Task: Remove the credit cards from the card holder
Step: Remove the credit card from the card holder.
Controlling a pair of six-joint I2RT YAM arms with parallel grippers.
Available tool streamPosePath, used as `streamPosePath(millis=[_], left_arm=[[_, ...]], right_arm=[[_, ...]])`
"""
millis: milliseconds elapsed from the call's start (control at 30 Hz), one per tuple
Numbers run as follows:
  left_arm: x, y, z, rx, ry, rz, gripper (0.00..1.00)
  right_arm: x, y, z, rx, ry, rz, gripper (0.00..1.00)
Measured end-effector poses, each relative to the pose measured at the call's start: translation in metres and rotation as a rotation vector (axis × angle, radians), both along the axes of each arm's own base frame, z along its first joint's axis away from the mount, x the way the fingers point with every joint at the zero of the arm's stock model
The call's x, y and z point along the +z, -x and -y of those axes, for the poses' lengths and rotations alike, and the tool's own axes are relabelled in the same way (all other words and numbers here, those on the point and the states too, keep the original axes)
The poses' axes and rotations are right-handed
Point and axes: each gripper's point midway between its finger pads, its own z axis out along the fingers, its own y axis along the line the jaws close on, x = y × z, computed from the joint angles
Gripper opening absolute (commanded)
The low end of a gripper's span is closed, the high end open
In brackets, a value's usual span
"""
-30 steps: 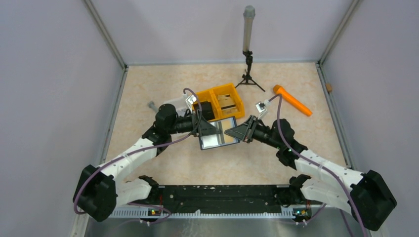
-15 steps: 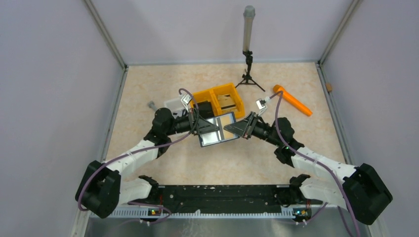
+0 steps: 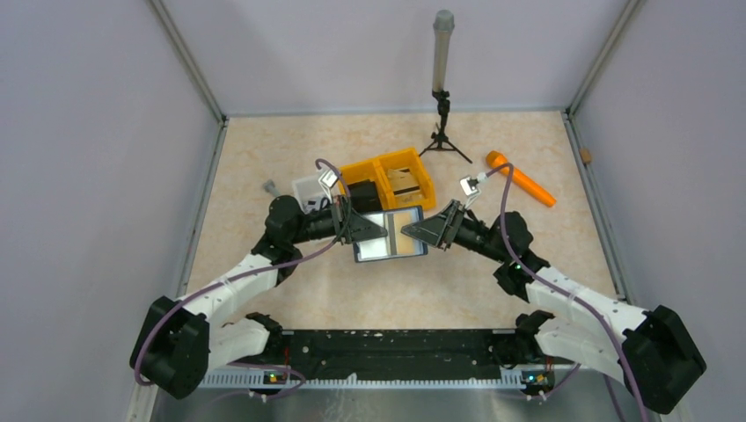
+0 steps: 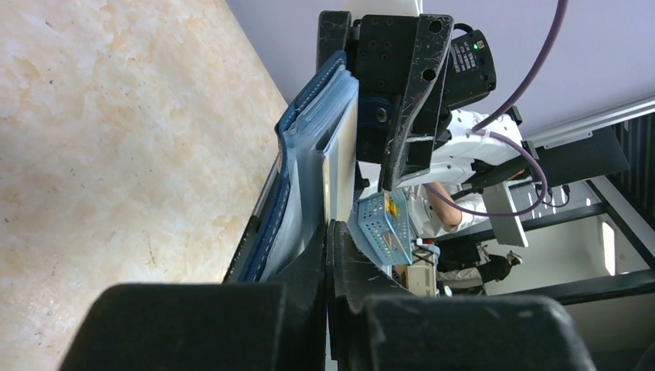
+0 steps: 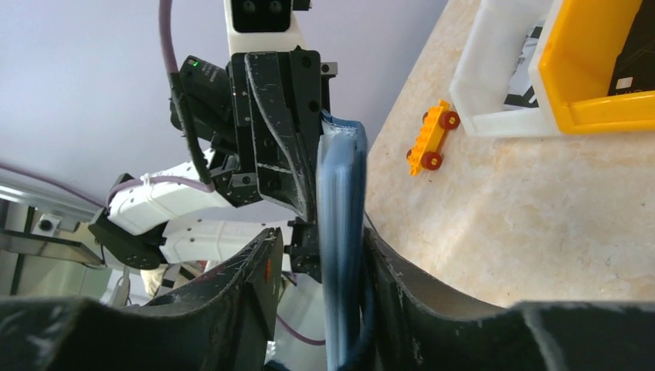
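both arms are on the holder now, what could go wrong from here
1. The right hand sits loose around the holder, so only the left hand grips it, pinching one edge. The holder may twist or slip out.
2. The two hands face each other closely across the holder, so a careless pull might knock them together.
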Motion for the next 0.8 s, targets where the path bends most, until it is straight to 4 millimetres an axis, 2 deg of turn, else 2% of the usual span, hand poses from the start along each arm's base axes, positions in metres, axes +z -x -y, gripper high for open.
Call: streamPosePath(millis=[100, 133, 233, 333, 400, 500, 567, 733, 800], left_arm=[[-0.003, 0.001, 0.0, -0.001, -0.005, -0.009, 0.0], [-0.003, 0.001, 0.0, -0.001, -0.006, -0.01, 0.0], [-0.004, 0.001, -0.001, -0.003, -0.007, -0.013, 0.0], [-0.005, 0.001, -0.001, -0.004, -0.008, -0.013, 0.0], [-0.006, 0.001, -0.002, -0.002, -0.01, -0.016, 0.01], [-0.007, 0.001, -0.002, -0.003, -0.011, -0.018, 0.29], [-0.008, 0.002, -0.002, -0.006, -0.014, -0.015, 0.36], [-0.007, 0.006, -0.002, -0.023, -0.009, -0.019, 0.4], [-0.007, 0.007, -0.001, -0.029, -0.006, -0.016, 0.35]], right_arm=[[0.001, 0.001, 0.001, 0.008, -0.012, -0.002, 0.37], [0.001, 0.002, 0.001, 0.01, -0.016, -0.002, 0.33], [0.0, 0.002, 0.002, 0.011, -0.02, -0.007, 0.1], [-0.003, 0.001, 0.003, 0.007, -0.019, -0.02, 0.01], [-0.003, 0.0, 0.004, 0.005, -0.019, -0.023, 0.0], [-0.004, 0.0, 0.004, 0.007, -0.02, -0.029, 0.0], [-0.004, 0.0, 0.004, 0.007, -0.02, -0.033, 0.0], [-0.009, -0.002, 0.001, 0.013, -0.019, -0.062, 0.0], [-0.01, -0.002, -0.001, 0.022, -0.027, -0.07, 0.0]])
